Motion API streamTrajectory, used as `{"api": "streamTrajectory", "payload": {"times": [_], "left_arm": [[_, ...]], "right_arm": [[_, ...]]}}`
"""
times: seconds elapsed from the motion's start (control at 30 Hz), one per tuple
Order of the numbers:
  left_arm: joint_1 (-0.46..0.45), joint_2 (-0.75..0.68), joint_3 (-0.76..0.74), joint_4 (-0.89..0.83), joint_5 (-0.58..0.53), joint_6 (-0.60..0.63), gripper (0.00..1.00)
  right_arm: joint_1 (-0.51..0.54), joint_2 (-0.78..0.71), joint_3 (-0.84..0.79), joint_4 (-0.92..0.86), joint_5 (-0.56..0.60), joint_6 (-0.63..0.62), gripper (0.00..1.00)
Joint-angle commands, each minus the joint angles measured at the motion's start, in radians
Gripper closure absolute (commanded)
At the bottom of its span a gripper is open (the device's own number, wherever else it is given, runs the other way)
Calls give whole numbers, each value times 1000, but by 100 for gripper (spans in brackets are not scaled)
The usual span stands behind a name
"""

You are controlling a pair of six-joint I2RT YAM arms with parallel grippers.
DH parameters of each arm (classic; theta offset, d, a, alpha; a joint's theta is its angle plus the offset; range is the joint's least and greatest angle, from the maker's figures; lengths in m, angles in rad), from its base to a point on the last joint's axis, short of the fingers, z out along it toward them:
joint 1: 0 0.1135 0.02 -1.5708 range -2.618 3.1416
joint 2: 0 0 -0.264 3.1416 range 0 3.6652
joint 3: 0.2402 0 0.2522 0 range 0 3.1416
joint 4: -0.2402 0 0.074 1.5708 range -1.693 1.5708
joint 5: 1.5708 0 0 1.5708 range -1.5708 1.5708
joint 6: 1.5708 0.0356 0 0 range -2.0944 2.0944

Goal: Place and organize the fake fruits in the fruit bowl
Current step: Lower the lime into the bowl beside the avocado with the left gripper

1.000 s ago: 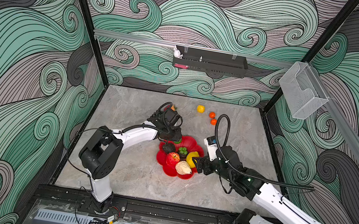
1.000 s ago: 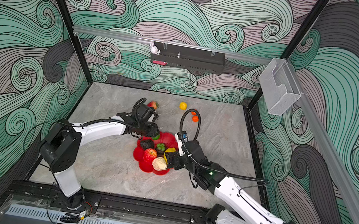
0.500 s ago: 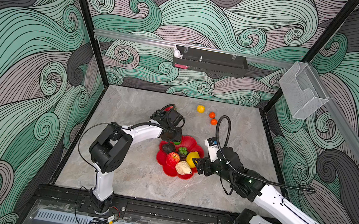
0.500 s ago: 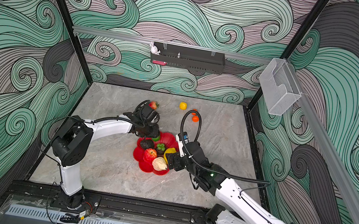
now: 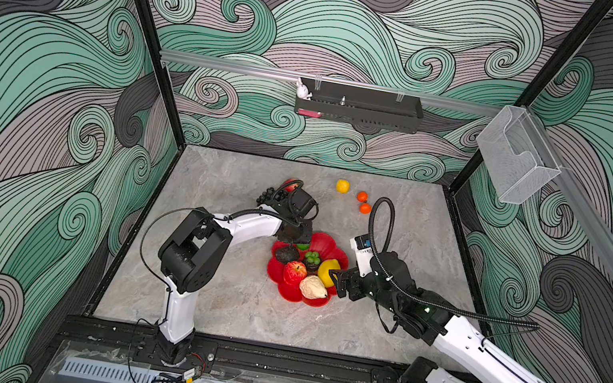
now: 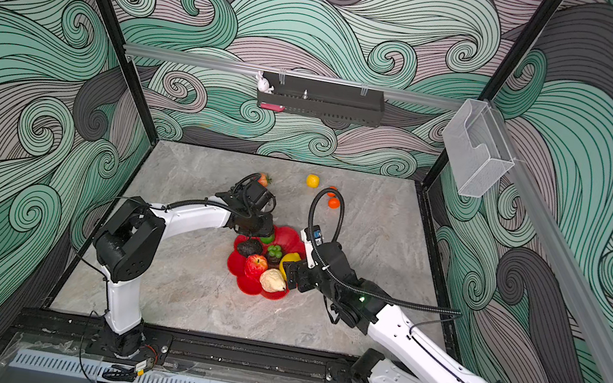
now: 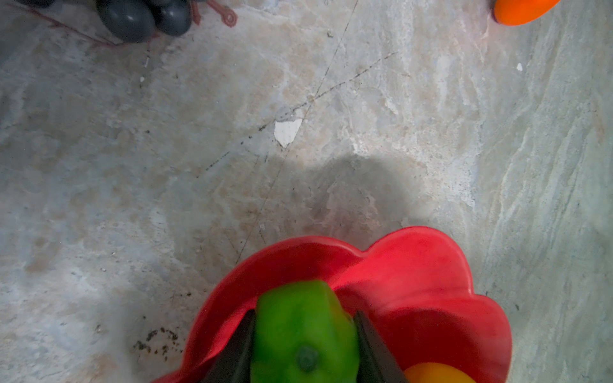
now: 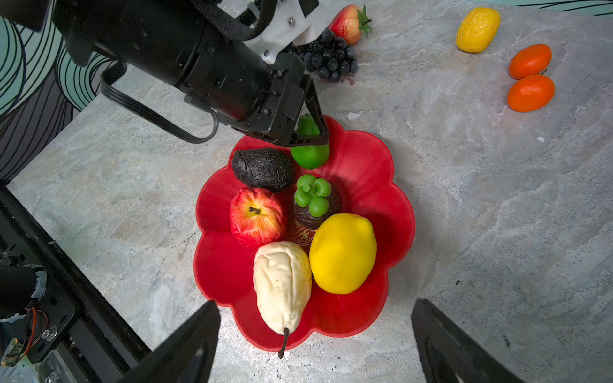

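Note:
The red scalloped fruit bowl (image 5: 326,242) (image 8: 365,159) holds a dark avocado (image 8: 263,169), a red apple (image 8: 257,215), a beige pear (image 8: 282,285), a yellow lemon (image 8: 343,253) and a dark fruit with a green cap (image 8: 313,195). My left gripper (image 5: 295,237) (image 7: 305,315) is shut on a green lime (image 7: 305,331) (image 8: 310,156) just over the bowl's far left petal. My right gripper (image 5: 335,284) (image 8: 315,303) stands open and empty at the bowl's near right rim. On the table behind lie dark grapes (image 8: 328,58), a strawberry (image 8: 346,23), a small lemon (image 5: 342,186) and two oranges (image 5: 362,196) (image 5: 365,208).
A black wall tray (image 5: 359,106) with a white rabbit figure (image 5: 303,90) hangs on the back wall. A clear bin (image 5: 515,156) hangs on the right wall. The black front rail (image 5: 268,357) carries both arm bases.
My left gripper has lowered the lime a little over the bowl's far edge, and its elbow has swung right. The right gripper has stayed put, its jaws slightly wider.

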Motion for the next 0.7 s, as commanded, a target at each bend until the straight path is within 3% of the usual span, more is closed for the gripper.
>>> {"api": "streamTrajectory", "payload": {"times": [0.0,0.67], "left_arm": [[-7,28,37,-33,-7,-16,65],[-8,22,38,-38,-1,-11,52]], "right_arm": [[-3,-3,-8,4,16,10,9],[-11,-39,6,-6,12,21,8]]}}
